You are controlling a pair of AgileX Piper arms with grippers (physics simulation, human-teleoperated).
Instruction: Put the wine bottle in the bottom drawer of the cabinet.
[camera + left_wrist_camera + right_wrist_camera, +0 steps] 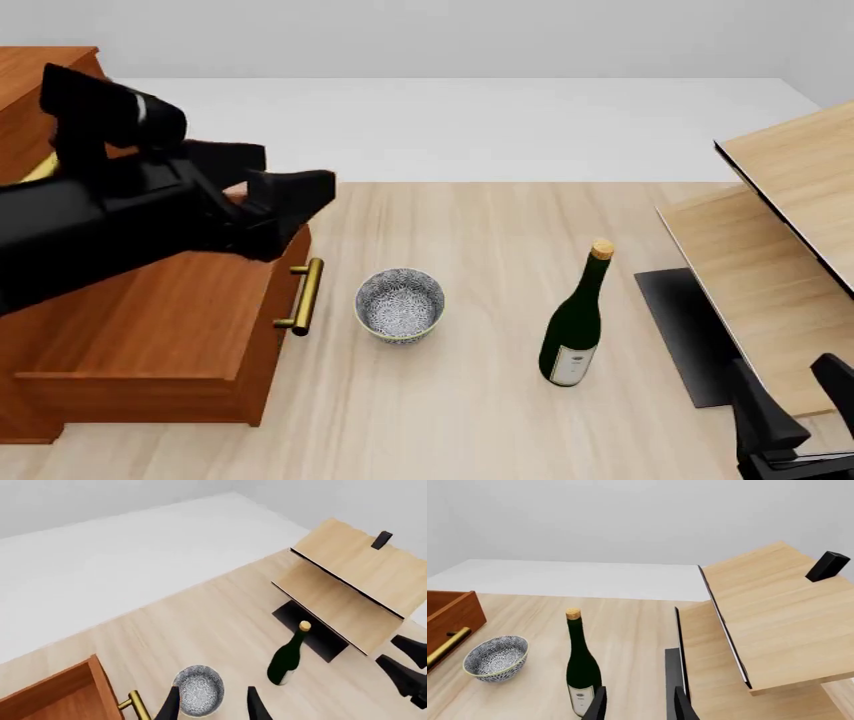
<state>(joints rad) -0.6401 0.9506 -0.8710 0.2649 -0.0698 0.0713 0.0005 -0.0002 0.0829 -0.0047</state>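
We see the wine bottle (574, 320) upright between the speckled bowl (399, 304) and our spread, empty right gripper (793, 410); the left gripper (212, 705), also spread, is above the open bottom drawer (160, 330).

Light-wood table (467, 400) — wine bottle (574, 330) upright, speckled bowl (399, 304) beside it — cabinet (134, 340) standing at left.

The left arm (120, 215) covers much of the cabinet (40, 100) and the back of the bottom drawer (160, 320) in the front view, but much of the drawer's inside is still seen, and that part is empty. The right gripper (787, 420) is cut by the frame corner. Print on the wine bottle (577, 320) label is too small to read.
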